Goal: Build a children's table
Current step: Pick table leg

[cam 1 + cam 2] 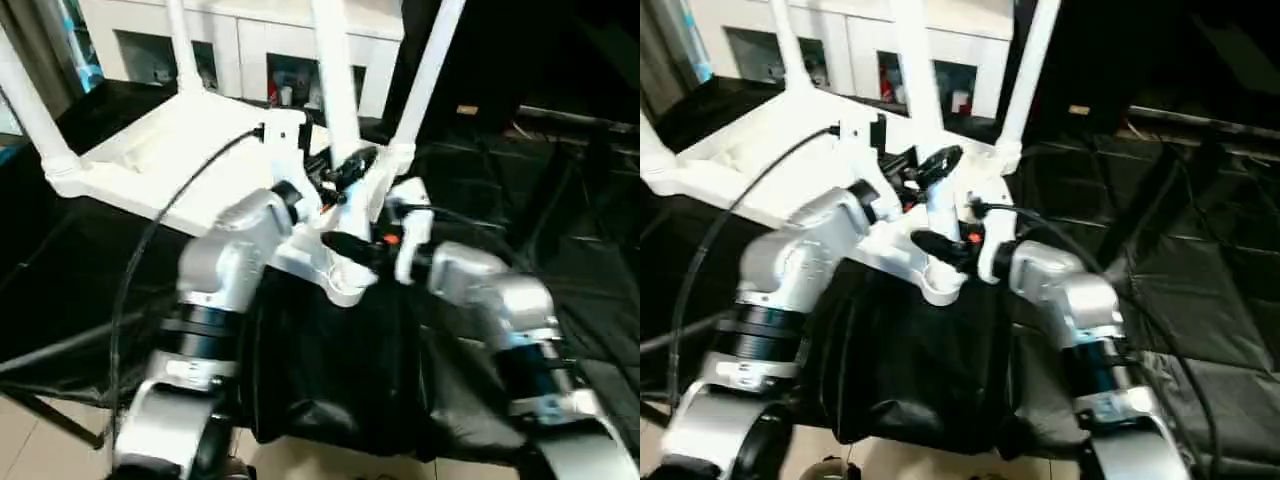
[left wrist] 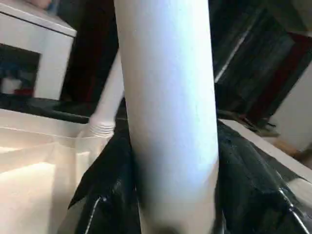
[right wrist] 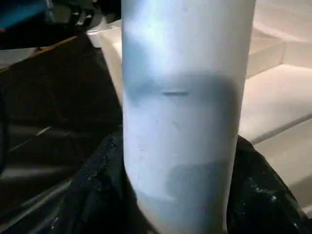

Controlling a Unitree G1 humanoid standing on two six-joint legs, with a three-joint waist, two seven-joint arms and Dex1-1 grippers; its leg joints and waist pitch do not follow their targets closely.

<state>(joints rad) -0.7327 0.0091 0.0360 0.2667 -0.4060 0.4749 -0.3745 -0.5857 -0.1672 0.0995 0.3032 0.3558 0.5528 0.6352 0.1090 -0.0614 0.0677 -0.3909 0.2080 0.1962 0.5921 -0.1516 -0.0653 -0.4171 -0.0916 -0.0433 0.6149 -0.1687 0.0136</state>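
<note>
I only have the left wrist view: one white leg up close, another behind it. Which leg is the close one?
Observer: It is the leg rising from the near corner socket of the upturned table.
Operator: Is the left gripper alone at it?
Observer: No. The right gripper is at the same leg, lower down than the left gripper.
Operator: How many other legs are up?
Observer: Three, one at each other corner: the left leg, the back leg and the right leg.
</note>
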